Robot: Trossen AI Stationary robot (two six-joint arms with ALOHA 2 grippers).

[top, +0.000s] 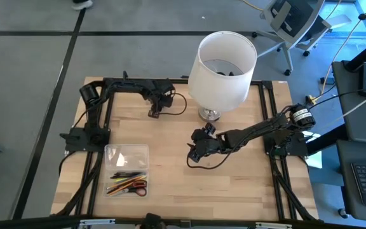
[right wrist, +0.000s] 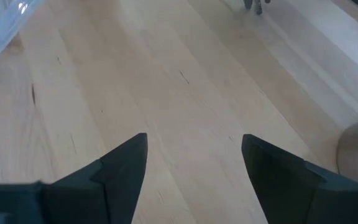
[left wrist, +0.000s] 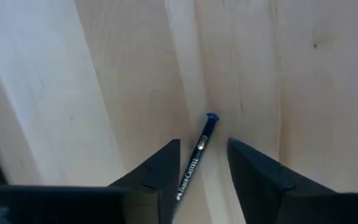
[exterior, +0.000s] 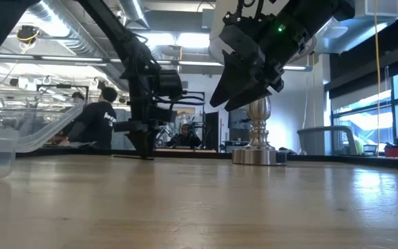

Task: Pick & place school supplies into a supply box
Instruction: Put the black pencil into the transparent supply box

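The left gripper [left wrist: 204,163] is down at the table's far edge, fingers spread around a dark blue-tipped pencil [left wrist: 199,152], its lower end hidden. The right gripper [right wrist: 194,163] hangs partly open mid-table; the clear box [top: 126,170] of supplies sits near the front left

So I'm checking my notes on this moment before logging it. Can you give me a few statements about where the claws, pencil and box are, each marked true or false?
1. The left claw has a blue pencil between its fingers. True.
2. The right claw holds the scissors. False: nothing is between its open fingers; the scissors lie in the box.
3. The box already holds several supplies. True.
4. The lamp stands at the table's near edge beside the box. False: it stands at the far side, away from the box.
5. The right claw rests on the table. False: in the low view it hangs above the wood.
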